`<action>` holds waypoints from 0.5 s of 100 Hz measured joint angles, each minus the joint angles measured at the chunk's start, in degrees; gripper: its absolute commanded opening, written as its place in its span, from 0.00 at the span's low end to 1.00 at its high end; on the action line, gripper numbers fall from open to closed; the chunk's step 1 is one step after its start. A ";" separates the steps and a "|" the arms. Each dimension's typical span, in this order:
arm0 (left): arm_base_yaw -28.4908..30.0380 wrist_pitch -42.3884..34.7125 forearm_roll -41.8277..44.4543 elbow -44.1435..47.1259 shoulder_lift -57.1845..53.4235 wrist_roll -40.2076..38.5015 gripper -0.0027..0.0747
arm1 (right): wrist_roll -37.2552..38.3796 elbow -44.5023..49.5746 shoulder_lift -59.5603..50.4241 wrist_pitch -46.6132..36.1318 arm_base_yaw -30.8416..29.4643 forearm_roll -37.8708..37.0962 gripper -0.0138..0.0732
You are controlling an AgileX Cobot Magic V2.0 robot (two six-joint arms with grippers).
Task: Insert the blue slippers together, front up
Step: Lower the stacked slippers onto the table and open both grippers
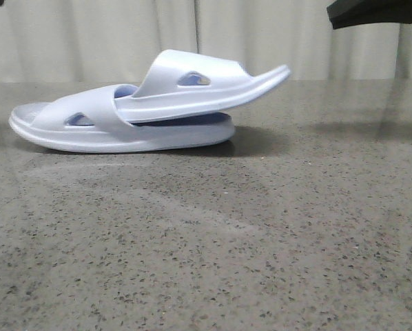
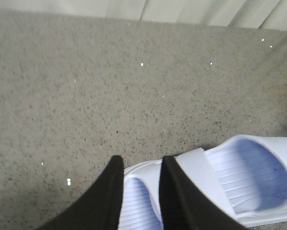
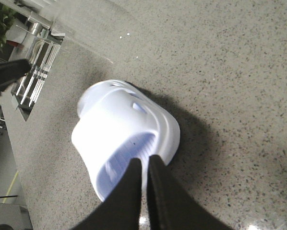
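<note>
Pale blue slippers (image 1: 151, 103) lie nested on the speckled grey table (image 1: 261, 241), one pushed under the other's strap and tilted up at its free end. Left gripper (image 2: 139, 191) hangs above them, jaws apart, holding nothing. Right gripper (image 3: 146, 184) is to the right of the raised end, jaws nearly together, empty.
</note>
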 measured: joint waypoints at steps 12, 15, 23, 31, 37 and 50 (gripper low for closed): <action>-0.88 -2.65 0.41 0.13 -5.78 1.59 0.05 | 0.00 0.14 -3.07 -0.15 1.21 -0.23 0.07; -1.48 -3.84 0.41 0.47 -7.08 1.87 0.05 | 0.00 0.45 -4.16 -1.22 2.02 -0.39 0.07; -3.29 -8.11 0.41 2.41 -10.77 2.87 0.05 | 0.00 2.50 -8.40 -5.76 4.43 -1.72 0.07; -5.82 -12.57 0.41 4.99 -13.98 4.20 0.05 | -0.11 5.69 -13.42 -13.80 7.87 -3.75 0.07; -7.69 -15.87 0.41 7.51 -16.54 5.23 0.05 | -0.30 9.06 -18.05 -19.87 10.65 -5.23 0.07; -12.36 -20.70 0.41 12.79 -21.19 6.18 0.05 | -0.45 17.18 -27.48 -33.64 18.10 -6.63 0.07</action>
